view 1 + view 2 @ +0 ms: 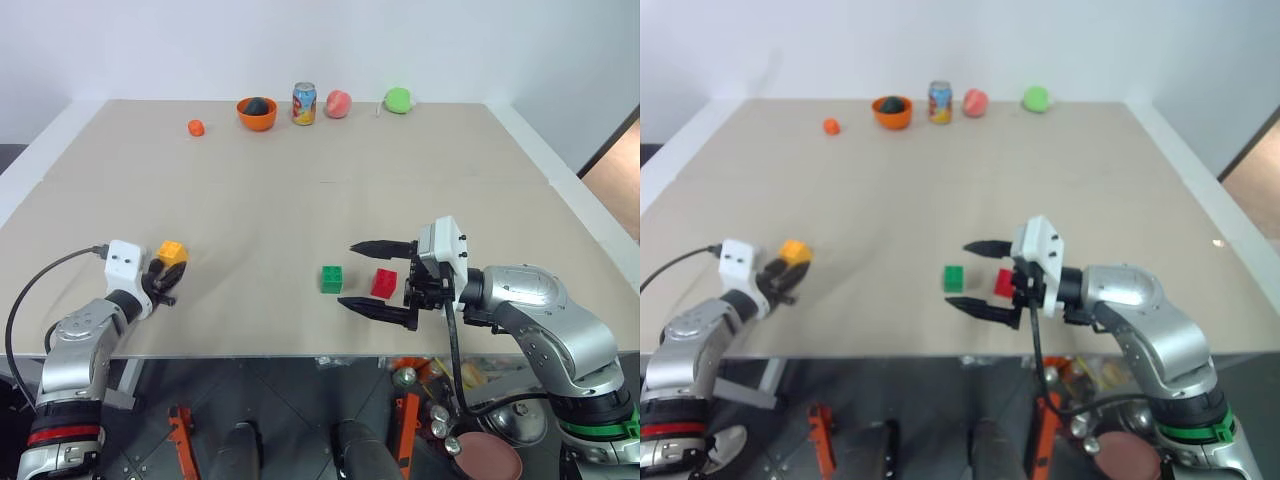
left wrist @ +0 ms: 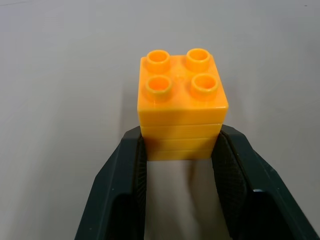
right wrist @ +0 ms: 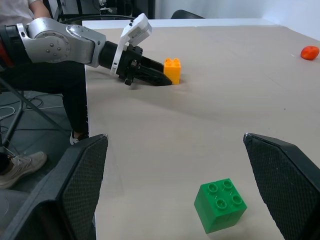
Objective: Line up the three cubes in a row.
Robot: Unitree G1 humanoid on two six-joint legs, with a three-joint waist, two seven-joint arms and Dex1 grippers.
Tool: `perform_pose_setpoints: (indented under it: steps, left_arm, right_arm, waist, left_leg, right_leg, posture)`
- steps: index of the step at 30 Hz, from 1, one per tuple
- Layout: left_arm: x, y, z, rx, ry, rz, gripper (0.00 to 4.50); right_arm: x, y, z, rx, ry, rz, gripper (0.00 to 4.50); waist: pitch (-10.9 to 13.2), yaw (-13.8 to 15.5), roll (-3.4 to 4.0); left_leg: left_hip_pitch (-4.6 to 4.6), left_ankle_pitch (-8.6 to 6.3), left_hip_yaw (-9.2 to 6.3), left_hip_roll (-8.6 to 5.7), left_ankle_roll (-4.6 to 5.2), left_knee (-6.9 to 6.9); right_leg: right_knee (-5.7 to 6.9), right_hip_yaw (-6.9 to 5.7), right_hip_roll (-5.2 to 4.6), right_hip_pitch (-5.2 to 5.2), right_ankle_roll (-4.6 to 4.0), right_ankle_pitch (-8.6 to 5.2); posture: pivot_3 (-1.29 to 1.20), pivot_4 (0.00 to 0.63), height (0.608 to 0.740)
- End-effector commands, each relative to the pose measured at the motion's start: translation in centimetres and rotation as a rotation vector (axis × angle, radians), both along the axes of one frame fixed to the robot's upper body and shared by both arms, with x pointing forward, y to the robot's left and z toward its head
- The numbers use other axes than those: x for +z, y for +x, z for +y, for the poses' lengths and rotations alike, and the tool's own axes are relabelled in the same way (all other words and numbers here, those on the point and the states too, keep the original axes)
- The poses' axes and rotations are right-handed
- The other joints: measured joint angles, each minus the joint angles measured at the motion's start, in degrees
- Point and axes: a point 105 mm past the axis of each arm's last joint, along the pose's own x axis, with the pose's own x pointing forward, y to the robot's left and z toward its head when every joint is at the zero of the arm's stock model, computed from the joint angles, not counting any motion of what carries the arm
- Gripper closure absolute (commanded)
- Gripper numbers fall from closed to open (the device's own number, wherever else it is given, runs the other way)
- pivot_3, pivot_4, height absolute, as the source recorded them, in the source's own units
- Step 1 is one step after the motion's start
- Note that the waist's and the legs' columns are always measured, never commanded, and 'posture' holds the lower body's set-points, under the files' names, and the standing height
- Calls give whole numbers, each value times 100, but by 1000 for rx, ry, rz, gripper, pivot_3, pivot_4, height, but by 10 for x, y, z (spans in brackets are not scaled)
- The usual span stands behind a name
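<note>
Left gripper: at the bench's near left edge, its two black fingers pinching the lower sides of the yellow-orange cube.
Yellow-orange cube: studs up, resting on the bench, well apart from the other two cubes.
Right gripper: fingers spread wide, pointing toward the robot's left, with the red cube between them.
Red cube: near the front edge, slightly tilted.
Green cube: just beside the red one, on its left, not touching.
Far edge: small orange fruit, orange bowl, drinks can.
</note>
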Motion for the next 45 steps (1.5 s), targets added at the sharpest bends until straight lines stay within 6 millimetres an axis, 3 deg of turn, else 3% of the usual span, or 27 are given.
perform_pose_setpoints:
  steps: [1,4,8,12,20,23,31,36,45]
  left_arm:
    - [11,5,-1,-42,42,-46,3223]
    - [26,10,-22,-186,57,-121,3223]
    - [49,8,-66,-496,52,-218,3223]
    - [57,8,-91,-755,111,-251,3223]
    - [46,9,-99,-1090,181,-160,3223]
    - [42,8,-103,-1170,197,-144,3223]
    - [38,13,-141,-1298,213,-135,3223]
    - [31,10,-154,-1343,210,-117,3223]
    - [22,10,-147,-1335,242,-78,3223]
  right_arm:
    - [12,-1,-3,-5,-1,-60,0]
    - [11,0,-4,-10,-6,-60,0]
    - [14,0,-8,-12,-7,-61,0]
    - [17,-2,-17,-30,-4,-55,0]
    - [13,-8,-44,-152,3,-12,0]
    - [12,-13,-45,-171,4,-6,0]
    - [12,-19,-49,-207,-3,-6,0]
    - [13,-20,-48,-213,-1,-6,0]
    - [14,-21,-46,-213,0,-7,0]
  waist:
    - [0,0,0]
    - [0,2,0]
    - [0,17,-1]
    - [0,12,-1]
    - [0,-6,-1]
    - [0,-4,-2]
    - [0,6,-3]
    - [1,-9,-4]
    - [1,-6,-4]
  left_leg:
    - [0,0,0,0,0,0]
    - [-4,0,0,0,0,-2]
    - [-12,0,0,-1,0,-2]
    - [-13,0,4,-3,-1,-3]
    - [-14,-2,2,-3,2,-8]
    - [-16,-2,1,-3,3,-7]
    - [-20,-2,-1,-5,3,1]
    - [-18,-2,-3,-4,5,-2]
    - [-18,-2,-4,-5,5,0]
  right_leg:
    - [0,0,0,0,0,0]
    - [-1,-1,0,-2,0,-1]
    - [-11,-2,-3,-2,0,0]
    - [-15,-1,-4,-2,0,0]
    - [-15,-1,-1,-5,2,-4]
    - [-14,-1,-1,-6,3,-5]
    - [-14,-1,-3,-1,4,-4]
    - [-14,-1,0,-2,4,-5]
    - [-13,-1,0,-1,4,-4]
  posture:
    - [0,150,740]
    - [0,150,740]
    - [0,150,740]
    - [0,150,740]
    - [0,150,740]
    - [0,150,740]
    - [0,150,740]
    - [0,150,740]
    - [0,150,740]
